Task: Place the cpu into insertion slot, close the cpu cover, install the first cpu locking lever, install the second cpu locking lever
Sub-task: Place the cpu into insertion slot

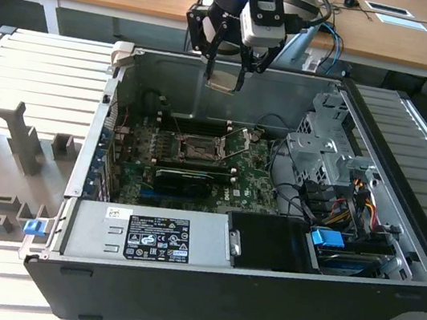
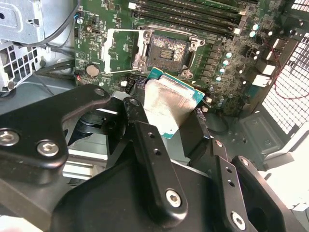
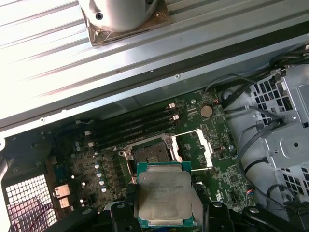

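Note:
My gripper (image 1: 225,79) hangs above the open computer case, shut on the cpu (image 1: 221,83) by its edges. In both wrist views the cpu (image 2: 169,104) (image 3: 166,195) shows its pale silvery face with a green rim, held flat between the black fingers (image 2: 145,133). Well below it on the green motherboard (image 1: 134,176) lies the insertion slot (image 1: 197,151) (image 2: 169,48) (image 3: 149,153), dark-centred and uncovered. The cpu cover (image 2: 120,50) (image 3: 203,147), a silver frame plate, stands flipped open beside the slot.
A long black ridged card (image 1: 186,178) sits in front of the slot. The labelled power supply (image 1: 149,235) fills the case's near side. A metal drive cage (image 1: 321,145) and bundled cables (image 1: 344,209) are at the exterior view's right. Memory sticks (image 3: 135,128) run behind the slot.

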`<state>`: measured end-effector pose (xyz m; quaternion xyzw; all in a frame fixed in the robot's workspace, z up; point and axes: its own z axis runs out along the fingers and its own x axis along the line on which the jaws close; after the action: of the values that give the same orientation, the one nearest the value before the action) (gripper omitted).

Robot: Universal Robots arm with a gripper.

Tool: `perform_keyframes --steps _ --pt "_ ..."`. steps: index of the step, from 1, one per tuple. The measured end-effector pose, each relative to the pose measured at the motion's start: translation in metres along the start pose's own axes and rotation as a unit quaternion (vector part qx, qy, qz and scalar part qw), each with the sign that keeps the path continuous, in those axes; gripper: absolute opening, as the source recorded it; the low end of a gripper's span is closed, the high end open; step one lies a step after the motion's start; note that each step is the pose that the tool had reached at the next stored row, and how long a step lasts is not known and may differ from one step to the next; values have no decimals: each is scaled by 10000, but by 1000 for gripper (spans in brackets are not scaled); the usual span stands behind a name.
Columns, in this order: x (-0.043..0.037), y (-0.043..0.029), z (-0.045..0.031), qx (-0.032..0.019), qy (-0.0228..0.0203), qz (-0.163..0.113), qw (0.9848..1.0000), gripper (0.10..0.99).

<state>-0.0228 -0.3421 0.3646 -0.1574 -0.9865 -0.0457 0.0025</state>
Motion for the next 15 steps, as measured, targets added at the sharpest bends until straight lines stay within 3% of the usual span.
perform_keyframes --steps 11,15 --pt "0 0 1 -2 -14 160 9999 529" --pt "0 -1 5 -8 -41 463 9989 529"
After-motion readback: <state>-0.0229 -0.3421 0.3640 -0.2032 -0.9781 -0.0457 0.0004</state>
